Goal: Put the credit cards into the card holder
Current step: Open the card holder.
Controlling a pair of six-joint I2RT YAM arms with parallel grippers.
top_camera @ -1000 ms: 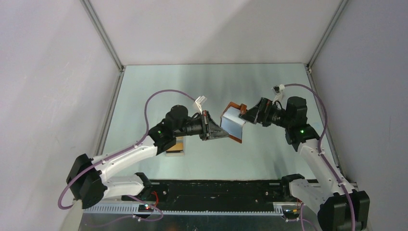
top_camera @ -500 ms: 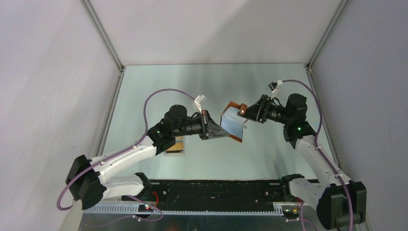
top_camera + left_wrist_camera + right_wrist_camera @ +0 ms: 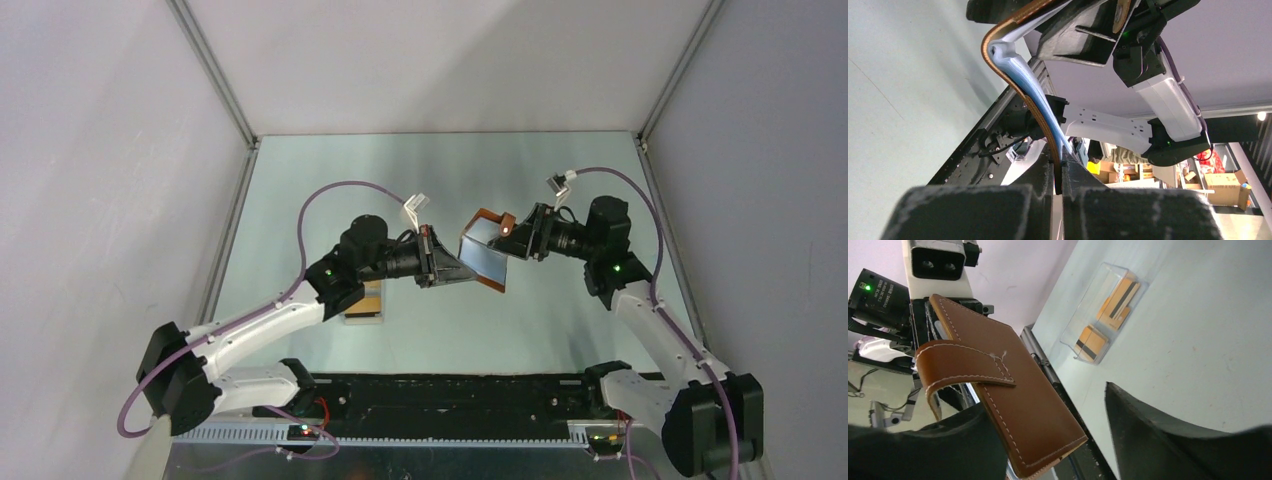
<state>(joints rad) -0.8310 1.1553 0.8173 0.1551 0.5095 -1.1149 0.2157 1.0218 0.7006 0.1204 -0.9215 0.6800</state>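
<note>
The brown leather card holder (image 3: 485,255) hangs in the air between the two arms, opened so its grey-blue inside faces up. My left gripper (image 3: 455,268) is shut on the edge of one flap (image 3: 1023,95), which shows pinched between its pads. My right gripper (image 3: 515,235) is open around the other flap (image 3: 1013,405). That flap rests against one finger, and the other finger (image 3: 1148,425) stands well apart. The orange credit cards (image 3: 1120,297) lie in a clear plastic box (image 3: 1083,305) on the table, under the left arm (image 3: 365,300).
The pale table (image 3: 420,180) is walled at the back and on both sides. A black rail (image 3: 450,390) runs along the near edge between the arm bases. The left arm's purple cable (image 3: 330,195) loops above it.
The right arm has turned its gripper a little and begun to close its jaws around the card holder's flap. The left gripper has stayed shut on the other flap.
</note>
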